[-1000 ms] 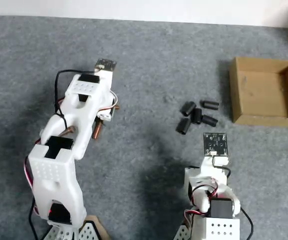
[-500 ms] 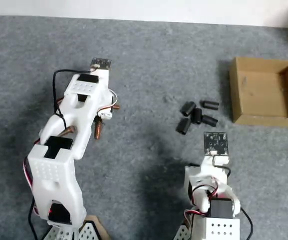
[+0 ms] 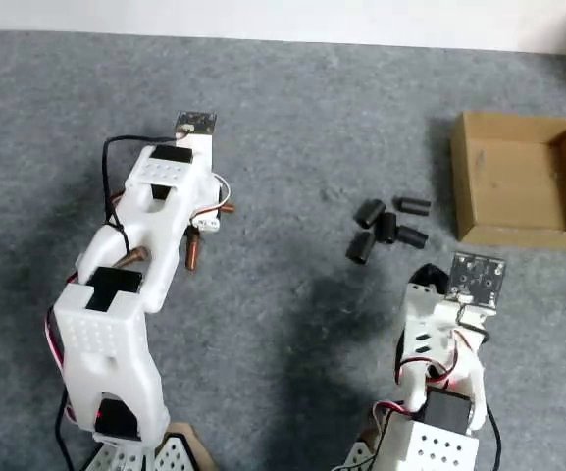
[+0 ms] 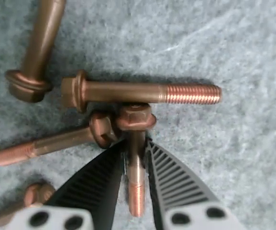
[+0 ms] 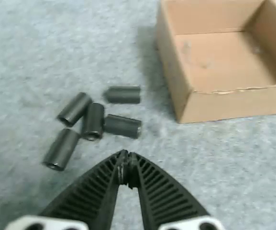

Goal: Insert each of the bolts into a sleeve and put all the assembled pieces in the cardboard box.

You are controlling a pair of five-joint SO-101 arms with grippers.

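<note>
Between the ribbed black fingers (image 4: 99,177) of the left end effector (image 4: 137,146) sits the shank of one copper-coloured bolt (image 4: 136,179). The fingers press against it from both sides, and its flanged hex head pokes out just past their tips. A second bolt (image 4: 142,92) lies crosswise right against that head. A third bolt (image 4: 47,143) lies with its head beside it, a fourth bolt (image 4: 39,48) is a little further off, and a fifth bolt (image 4: 35,194) is partly cut off at the picture's edge.

The right end effector (image 5: 126,165) has its fingers together, holding nothing, over bare grey worktop (image 3: 292,128). Just beyond its tips lie five short black sleeves (image 5: 93,121) in a loose cluster, some touching. Near them is the open cardboard box (image 5: 233,103), with nothing visible inside.

From the high view, the left arm (image 3: 155,226) stretches over the bolts on the left side of the worktop. The sleeves (image 3: 387,228) lie right of centre, with the cardboard box (image 3: 518,236) close by at the right edge. The right arm (image 3: 439,334) sits just on the near side of both.
</note>
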